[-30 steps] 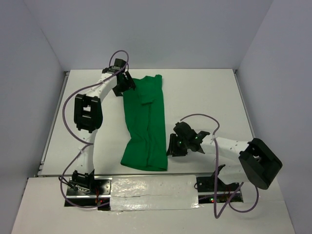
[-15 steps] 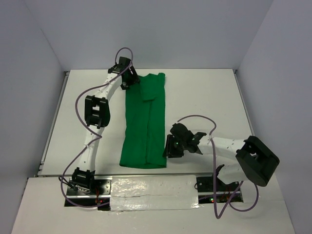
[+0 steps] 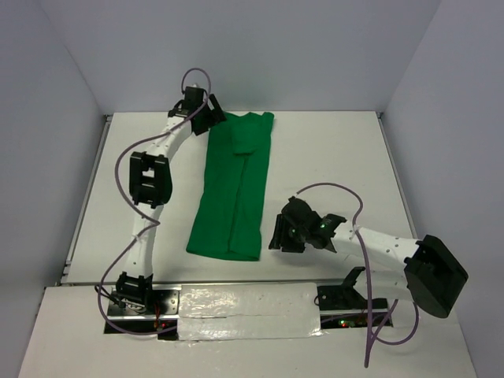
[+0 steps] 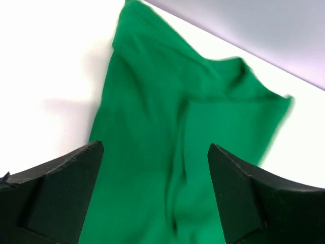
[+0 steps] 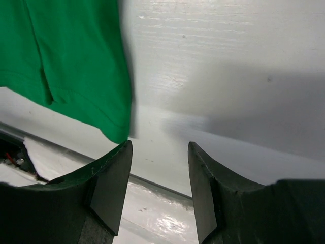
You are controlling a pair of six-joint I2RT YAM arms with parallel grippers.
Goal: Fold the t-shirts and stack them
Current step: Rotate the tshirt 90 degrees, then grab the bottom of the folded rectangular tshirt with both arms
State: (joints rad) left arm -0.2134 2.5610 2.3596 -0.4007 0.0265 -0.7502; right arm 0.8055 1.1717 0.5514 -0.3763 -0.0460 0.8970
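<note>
The bright green t-shirt (image 3: 234,189) lies on the white table (image 3: 339,157), folded lengthwise into a long narrow strip. It runs from the far edge down towards the near edge, with the collar end farthest away. My left gripper (image 3: 209,118) is open at the shirt's far left corner. In the left wrist view the cloth (image 4: 167,101) lies under my left gripper (image 4: 155,150), which holds nothing. My right gripper (image 3: 276,236) is open and empty on bare table just right of the shirt's near hem. The hem corner (image 5: 76,66) shows up-left of my right gripper (image 5: 159,147).
A shiny silver taped strip (image 3: 248,311) runs along the near edge between the arm bases. The table's near edge (image 5: 167,185) shows just past the right fingertips. Grey walls close in the table at the back and both sides.
My left gripper has moved farther away and slightly right. The shirt has been drawn farther away, its collar end nearer the back wall and its hem shifted left. The right elbow swung right.
</note>
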